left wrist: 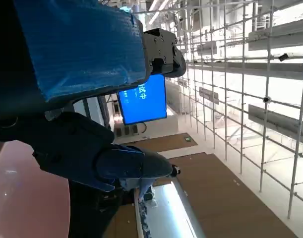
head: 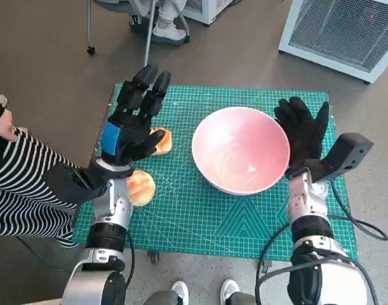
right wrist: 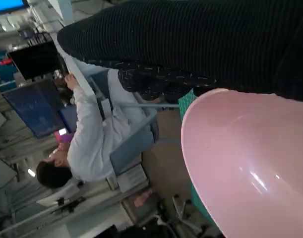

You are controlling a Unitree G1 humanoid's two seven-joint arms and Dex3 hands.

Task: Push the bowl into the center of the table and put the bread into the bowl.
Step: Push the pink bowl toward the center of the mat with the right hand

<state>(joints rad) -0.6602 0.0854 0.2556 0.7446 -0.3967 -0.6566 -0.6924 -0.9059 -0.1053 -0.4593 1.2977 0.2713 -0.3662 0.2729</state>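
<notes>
Left hand (head: 133, 121) spread above bread (head: 162, 141), frame left; right hand (head: 305, 130) spread, beside bowl (head: 240, 149), frame right; screen (left wrist: 143, 99) text unreadable.

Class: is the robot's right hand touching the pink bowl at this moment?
Cannot tell. In the head view the right hand sits right beside the bowl rim with no visible gap, but neither that view nor the right wrist view plainly shows contact.

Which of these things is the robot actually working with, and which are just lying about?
For the job: pink bowl; two bread rolls; left hand; right hand.

Just there: green mat; person in striped clothing; white machine; chair legs.
</notes>
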